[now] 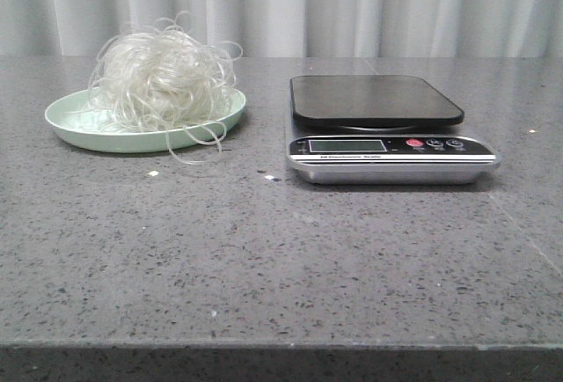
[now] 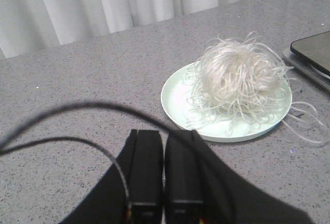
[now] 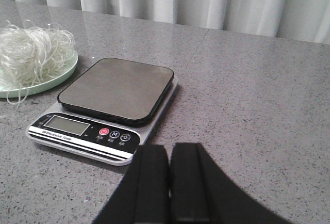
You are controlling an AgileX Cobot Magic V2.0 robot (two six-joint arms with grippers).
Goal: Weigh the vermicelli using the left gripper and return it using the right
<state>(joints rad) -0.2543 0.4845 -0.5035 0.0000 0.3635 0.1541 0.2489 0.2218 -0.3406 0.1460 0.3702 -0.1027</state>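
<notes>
— Vermicelli [image 1: 163, 78] first: where was it?

— It sat heaped on the pale green plate [image 1: 79, 131], on the left half of the table [image 1: 281, 259] as I faced it. A fluffy whitish tangle, piled higher than the rim. A few loose loops spilled over the near edge of the plate and touched the grey stone.

— And the scale?

— Scale [image 1: 387, 127] stood to the right of the plate, near it but apart. Its dark platform [image 1: 376, 99] was bare. The display strip with a red button faced me. I could not read anything on the screen.

— What about your left gripper?

— My left gripper [image 2: 164, 182] hung over the table on the near side of the plate, short of it. Its two black fingers [image 2: 146, 167] were pressed together with only a thin seam between them. They had nothing in them. A black cable [image 2: 67, 110] looped across that wrist view.

— And the right one?

— My right gripper [image 3: 169, 182] was just in front of the scale, close to the corner with the buttons. Its fingers [image 3: 152, 180] were also drawn together, with a narrow slit between them and nothing held. From that wrist view the plate and noodles showed off to the left of the scale.

— Were either of the arms in the front view?

— No, neither one showed there. A white curtain [image 1: 290, 3] hung behind the table.
</notes>
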